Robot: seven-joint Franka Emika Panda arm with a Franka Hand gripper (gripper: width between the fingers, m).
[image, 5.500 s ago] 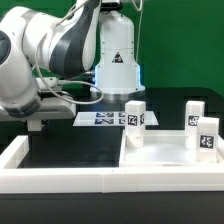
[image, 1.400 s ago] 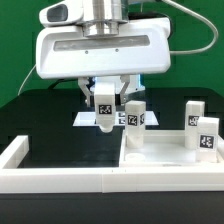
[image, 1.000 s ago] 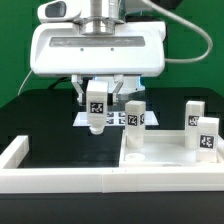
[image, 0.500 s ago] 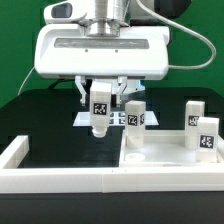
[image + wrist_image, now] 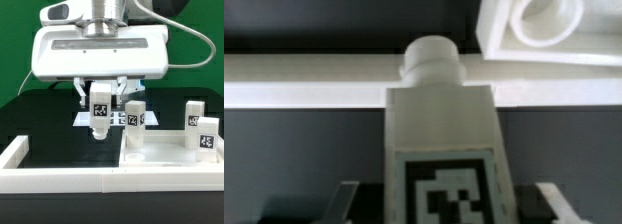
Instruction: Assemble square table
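Since the frame a few seconds earlier, the arm has swung in from the exterior view's left and now hangs tilted at the centre, and over the last second the leg in its grip has barely shifted. A white hand [image 5: 100, 98] points downward, its two fingers partly closed on an upright table leg [image 5: 99, 113] that carries a black-and-white tag. That leg hangs clear above the black desk [image 5: 60, 130], its lower end near the rim of the square tabletop [image 5: 165, 160]. At about three o'clock from the held leg, just beside it, a second tagged leg [image 5: 133, 118] stands upright. Further toward three o'clock, well apart from these, two more legs stand close together: one [image 5: 193, 114] behind, one [image 5: 207, 138] in front. Behind the held leg, a flat marker board [image 5: 118, 122] lies on the desk. A long low white wall [image 5: 60, 181] runs along the desk's near edge.

From the wrist camera, the held leg [image 5: 441, 130] fills the view, its tag facing the lens and its rounded tip pointing toward the white wall [image 5: 313, 80]. One corner of the tabletop [image 5: 544, 30] shows beyond.
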